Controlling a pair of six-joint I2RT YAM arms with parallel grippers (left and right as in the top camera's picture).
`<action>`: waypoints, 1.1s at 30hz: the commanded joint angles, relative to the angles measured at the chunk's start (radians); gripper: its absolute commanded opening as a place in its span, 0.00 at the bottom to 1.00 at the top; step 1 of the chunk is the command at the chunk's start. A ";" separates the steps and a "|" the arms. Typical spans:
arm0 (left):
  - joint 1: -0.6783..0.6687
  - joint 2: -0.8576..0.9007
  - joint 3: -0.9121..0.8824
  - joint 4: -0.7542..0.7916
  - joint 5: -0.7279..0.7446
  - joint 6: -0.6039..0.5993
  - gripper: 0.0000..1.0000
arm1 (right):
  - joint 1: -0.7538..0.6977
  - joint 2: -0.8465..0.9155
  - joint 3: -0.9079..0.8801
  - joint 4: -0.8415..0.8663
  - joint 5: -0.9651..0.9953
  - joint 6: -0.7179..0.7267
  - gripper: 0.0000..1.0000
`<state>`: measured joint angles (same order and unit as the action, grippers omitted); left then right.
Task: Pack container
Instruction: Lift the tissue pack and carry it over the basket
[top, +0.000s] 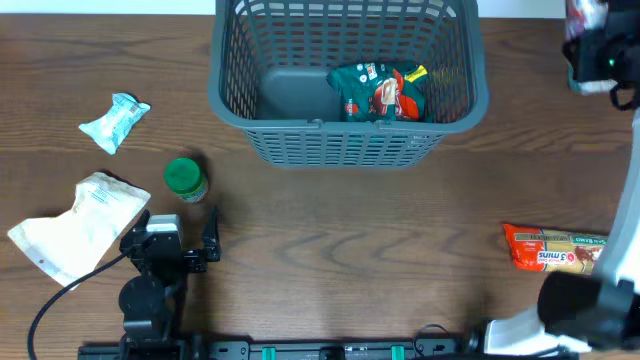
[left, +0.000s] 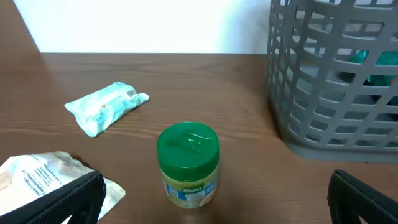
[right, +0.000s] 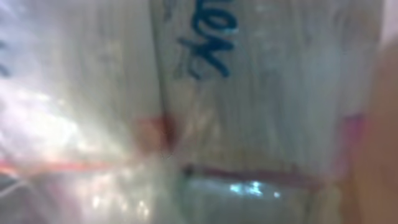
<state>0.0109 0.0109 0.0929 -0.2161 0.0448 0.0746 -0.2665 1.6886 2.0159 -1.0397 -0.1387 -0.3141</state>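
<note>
The packing looks early. The container (top: 348, 90) sits at the middle of the far edge of the tabletop (top: 380, 230), and only one thing lies in it: a teal snack packet (top: 385, 93) on the base, towards its right wall. The left half of the base is bare.

Four things wait outside:
- A green-lidded jar (left: 188, 163) stands upright in the left half, with a pale blue packet (top: 115, 120) beyond it towards the far left corner.
- A white pouch (top: 75, 222) lies near the left edge.
- An orange packet (top: 555, 248) lies alone by the right edge, well apart from the rest.

The left gripper (top: 178, 228) hovers near the near edge with its jaws wide apart and nothing between them. The jar is just ahead and roughly centred, so I judge it the likeliest next pick.

The right gripper (top: 597, 45) is at the far right corner. Its wrist view is filled with blurred clear plastic (right: 205, 112) bearing blue writing, and I cannot tell whether the jaws are clamped on it.

The middle of the tabletop between jar and container is bare wood, which gives an open lane. The thick rim must be cleared before lowering. The pouch lies just beside the left finger and could be nudged.
</note>
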 joint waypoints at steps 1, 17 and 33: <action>-0.001 -0.007 -0.024 -0.007 -0.011 -0.009 0.99 | 0.103 -0.061 0.041 -0.003 -0.034 -0.018 0.02; -0.001 -0.007 -0.024 -0.007 -0.011 -0.009 0.99 | 0.534 -0.085 0.052 -0.142 -0.307 -0.351 0.01; -0.001 -0.007 -0.024 -0.007 -0.011 -0.009 0.99 | 0.564 0.042 0.051 -0.257 -0.248 -0.454 0.01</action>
<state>0.0109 0.0109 0.0929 -0.2161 0.0448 0.0746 0.2939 1.7195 2.0529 -1.3109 -0.3882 -0.7319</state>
